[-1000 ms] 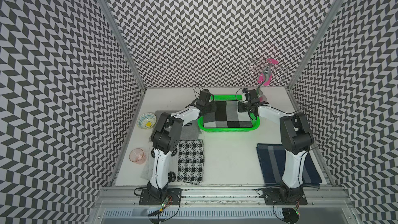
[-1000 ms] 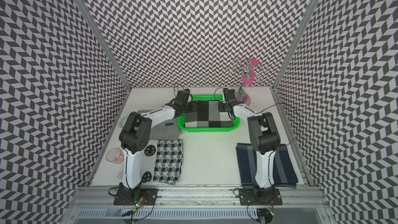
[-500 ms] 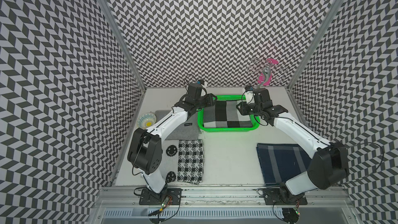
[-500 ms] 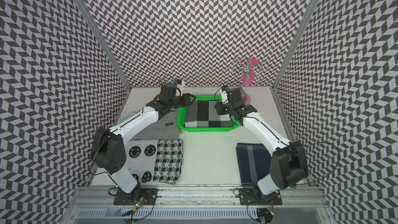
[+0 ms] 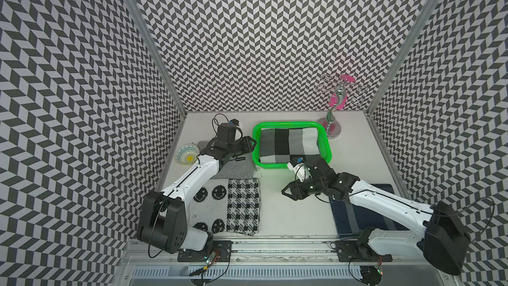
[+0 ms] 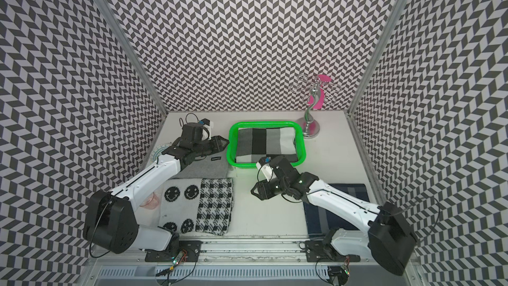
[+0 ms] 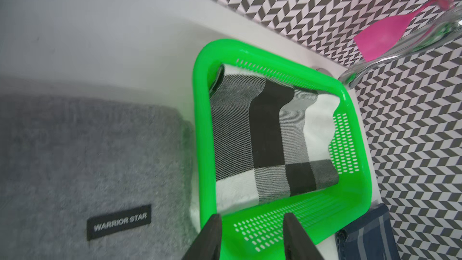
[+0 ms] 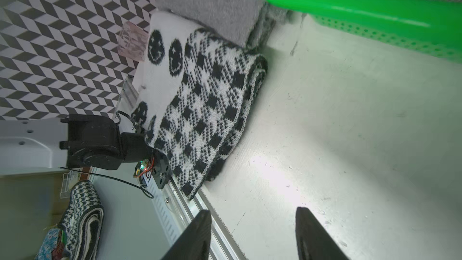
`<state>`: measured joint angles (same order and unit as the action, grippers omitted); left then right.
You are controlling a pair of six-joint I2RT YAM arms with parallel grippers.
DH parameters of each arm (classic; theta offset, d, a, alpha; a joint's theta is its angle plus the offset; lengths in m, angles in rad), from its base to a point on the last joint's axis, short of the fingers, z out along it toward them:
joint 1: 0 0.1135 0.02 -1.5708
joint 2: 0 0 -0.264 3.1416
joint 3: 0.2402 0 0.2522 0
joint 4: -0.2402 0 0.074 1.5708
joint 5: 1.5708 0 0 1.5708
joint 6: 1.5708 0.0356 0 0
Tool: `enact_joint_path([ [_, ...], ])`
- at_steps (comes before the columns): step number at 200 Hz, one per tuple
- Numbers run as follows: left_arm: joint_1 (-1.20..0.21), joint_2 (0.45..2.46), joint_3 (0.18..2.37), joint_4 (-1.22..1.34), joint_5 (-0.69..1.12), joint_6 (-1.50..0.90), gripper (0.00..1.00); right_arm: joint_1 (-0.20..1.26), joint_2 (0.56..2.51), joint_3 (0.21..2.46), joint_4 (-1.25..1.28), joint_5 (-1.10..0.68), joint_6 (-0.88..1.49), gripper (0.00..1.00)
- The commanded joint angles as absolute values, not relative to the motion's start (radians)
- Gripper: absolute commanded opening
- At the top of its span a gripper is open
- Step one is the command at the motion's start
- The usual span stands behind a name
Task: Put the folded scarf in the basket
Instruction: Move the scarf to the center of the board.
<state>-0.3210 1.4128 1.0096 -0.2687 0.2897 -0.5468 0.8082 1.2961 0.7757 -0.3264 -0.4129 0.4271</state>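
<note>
- Showing folded scarf [image 5: 288,145] lying flat inside basket [image 5: 256,149]; placement seemingly done, only clearing arms remaining.
- Gripping nothing: left gripper [image 7: 251,218] partly open at basket's rim, right gripper [image 8: 252,215] open above table [image 8: 350,121].

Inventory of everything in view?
basket: 1, green, back centre
checked scarf: 1, black-grey-white, inside basket
grey scarf: 1, grey, beside basket
smiley scarf: 1, white, front left
navy scarf: 1, navy, front right
bowl: 1, patterned, left edge
cup: 1, pink, left edge
stand: 1, chrome, back right
utensil: 1, pink, by stand
left gripper: 1, black, open by basket
right gripper: 1, black, open before basket
</note>
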Motion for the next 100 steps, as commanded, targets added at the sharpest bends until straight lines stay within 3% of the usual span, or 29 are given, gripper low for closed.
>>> enact_joint_path([
  [1, -0.310, 1.371, 0.971, -0.289, 0.300, -0.528, 0.44, 0.862, 1.377, 0.778, -0.103, -0.438, 0.463, 0.60],
  [100, -0.261, 1.345, 0.898, -0.261, 0.317, -0.507, 0.45, 0.966, 1.802, 0.909, 0.173, -0.437, 0.524, 0.64],
])
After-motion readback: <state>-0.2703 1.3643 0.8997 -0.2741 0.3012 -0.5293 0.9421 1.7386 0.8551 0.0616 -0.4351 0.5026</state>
